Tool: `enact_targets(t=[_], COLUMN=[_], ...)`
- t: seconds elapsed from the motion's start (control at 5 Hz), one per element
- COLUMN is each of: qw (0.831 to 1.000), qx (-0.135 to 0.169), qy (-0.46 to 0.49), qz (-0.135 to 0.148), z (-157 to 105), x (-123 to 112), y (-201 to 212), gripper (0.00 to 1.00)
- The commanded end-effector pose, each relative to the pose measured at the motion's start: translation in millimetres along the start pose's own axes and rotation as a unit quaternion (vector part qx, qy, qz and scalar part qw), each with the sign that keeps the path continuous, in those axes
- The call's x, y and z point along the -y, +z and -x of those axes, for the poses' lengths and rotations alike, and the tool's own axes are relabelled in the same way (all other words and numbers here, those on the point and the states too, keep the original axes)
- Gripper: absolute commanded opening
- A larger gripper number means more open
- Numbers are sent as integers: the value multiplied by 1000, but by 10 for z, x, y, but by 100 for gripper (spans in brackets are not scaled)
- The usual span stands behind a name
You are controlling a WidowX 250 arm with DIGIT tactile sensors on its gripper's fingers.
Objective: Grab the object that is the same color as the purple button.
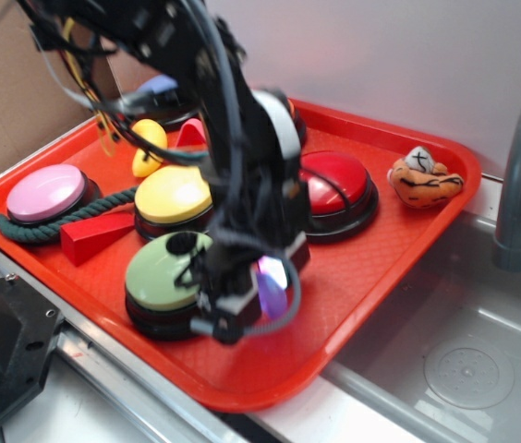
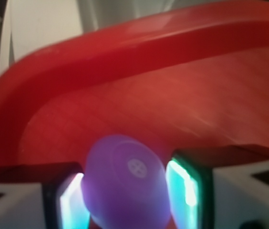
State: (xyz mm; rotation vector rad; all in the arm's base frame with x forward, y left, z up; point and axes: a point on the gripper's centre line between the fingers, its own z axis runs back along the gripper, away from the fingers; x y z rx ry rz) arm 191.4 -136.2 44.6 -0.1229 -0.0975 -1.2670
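I see a glossy purple plastic toy (image 2: 125,183) on a red plastic tray (image 1: 381,268), beside round green (image 1: 163,268), yellow (image 1: 173,194), red (image 1: 339,180) and pink dome buttons (image 1: 46,192), plus an orange, white and black-striped plush (image 1: 424,178)

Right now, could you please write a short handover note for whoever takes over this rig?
Tool: shut on the purple toy, which sits between both pads.
Position: over the near part of the red tray, beside the green button; whether the toy is lifted off the tray is unclear.
Purple button: at the tray's far corner, mostly hidden by the arm.
Done: the toy is gripped.
Left: confirm the hold is secure and lift clear.
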Motion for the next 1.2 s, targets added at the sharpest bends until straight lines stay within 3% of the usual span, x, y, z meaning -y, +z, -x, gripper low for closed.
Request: enact_targets(t=[0.0, 0.4, 0.6, 1.0], qw=[986, 946, 920, 877], qx=[30, 21, -3, -25], qy=[156, 314, 382, 474], qz=[-58, -79, -85, -80], z=[205, 732, 953, 1264], x=[-212, -350, -328, -305], y=[866, 1399, 1543, 1582], gripper=[0, 0, 0, 0])
